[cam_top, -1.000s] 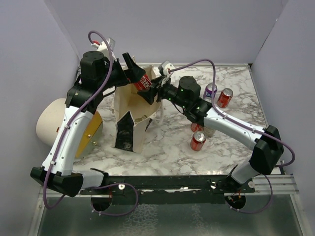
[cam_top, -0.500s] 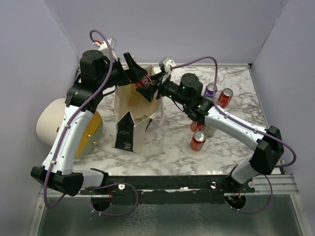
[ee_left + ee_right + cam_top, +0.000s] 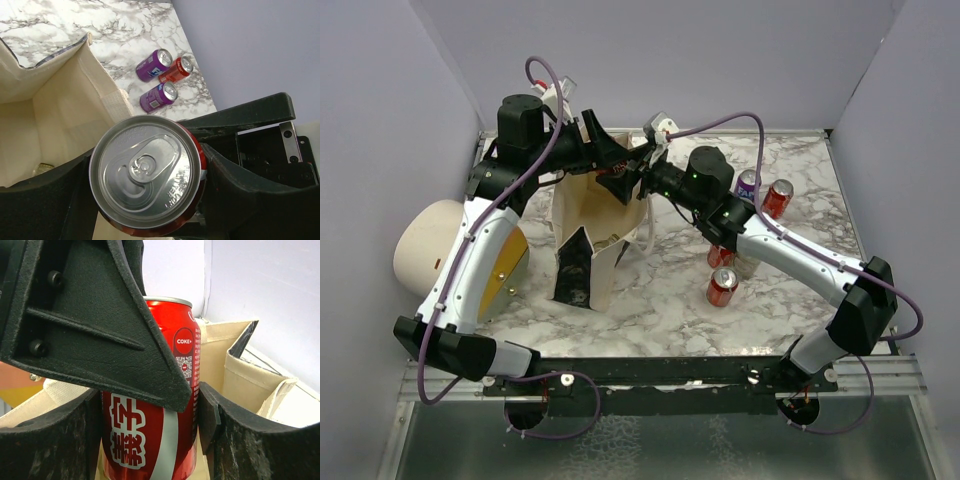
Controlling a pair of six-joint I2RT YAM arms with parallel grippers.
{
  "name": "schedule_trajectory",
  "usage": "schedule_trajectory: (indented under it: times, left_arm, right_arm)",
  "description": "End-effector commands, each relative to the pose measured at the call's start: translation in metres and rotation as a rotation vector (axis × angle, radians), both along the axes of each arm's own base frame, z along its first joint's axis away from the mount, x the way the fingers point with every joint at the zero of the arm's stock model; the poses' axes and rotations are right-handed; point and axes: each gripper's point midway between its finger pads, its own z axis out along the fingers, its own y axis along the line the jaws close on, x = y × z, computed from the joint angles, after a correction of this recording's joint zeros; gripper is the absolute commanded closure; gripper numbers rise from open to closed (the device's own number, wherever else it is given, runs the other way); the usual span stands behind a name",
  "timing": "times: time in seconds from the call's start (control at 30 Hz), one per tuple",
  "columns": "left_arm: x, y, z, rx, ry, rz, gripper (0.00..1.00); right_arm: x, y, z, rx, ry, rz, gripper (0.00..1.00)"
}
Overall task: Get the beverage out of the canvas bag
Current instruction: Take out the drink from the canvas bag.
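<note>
We find the Coke can (image 3: 147, 172) upright over the open mouth of the canvas bag (image 3: 588, 210), not yet clear of the rim. The right gripper (image 3: 150, 412) is clamped across the can's body. The left gripper (image 3: 603, 155) brackets the can closely near its top; we cannot tell whether its jaws bear on it. Recommendation: confirm a firm, square left grip before the right lets go. Keep the can vertical and lift it straight up past rim and handles, then cross to the marble table (image 3: 670, 290).
</note>
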Motion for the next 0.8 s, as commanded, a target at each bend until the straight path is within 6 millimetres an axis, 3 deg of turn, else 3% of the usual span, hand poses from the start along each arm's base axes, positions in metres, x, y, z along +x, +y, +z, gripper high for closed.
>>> schedule_trajectory:
  times: [0.0, 0.07, 0.1, 0.3, 0.37, 0.43, 0.6, 0.77]
  left_arm:
    - [-0.009, -0.003, 0.022, -0.02, -0.057, -0.049, 0.43]
    - [-0.011, -0.003, 0.025, -0.019, -0.08, -0.055, 0.54]
    - [-0.012, -0.003, 0.027, -0.022, -0.093, -0.061, 0.61]
    - [-0.014, -0.004, 0.05, -0.062, -0.197, -0.064, 0.84]
    - [-0.014, -0.004, 0.058, -0.071, -0.23, -0.066, 0.9]
    - [-0.014, -0.004, 0.065, -0.076, -0.265, -0.07, 0.99]
    - [-0.013, -0.003, 0.085, -0.067, -0.352, -0.065, 1.0]
    - [-0.017, -0.016, 0.103, -0.031, -0.46, -0.059, 1.0]
  right_arm:
    - [-0.012, -0.011, 0.071, 0.124, -0.144, 0.014, 0.98]
    - [-0.011, -0.012, 0.069, 0.11, -0.147, 0.004, 0.93]
    - [-0.011, -0.012, 0.069, 0.104, -0.148, 0.001, 0.85]
    - [-0.012, -0.021, 0.067, 0.042, -0.186, -0.023, 0.19]
    - [-0.013, -0.029, 0.068, 0.028, -0.197, -0.048, 0.04]
    - [-0.015, -0.038, 0.07, 0.018, -0.21, -0.07, 0.0]
    - [-0.027, -0.065, 0.08, -0.011, -0.235, -0.124, 0.0]
    - [-0.041, -0.136, 0.103, -0.05, -0.265, -0.333, 0.0]
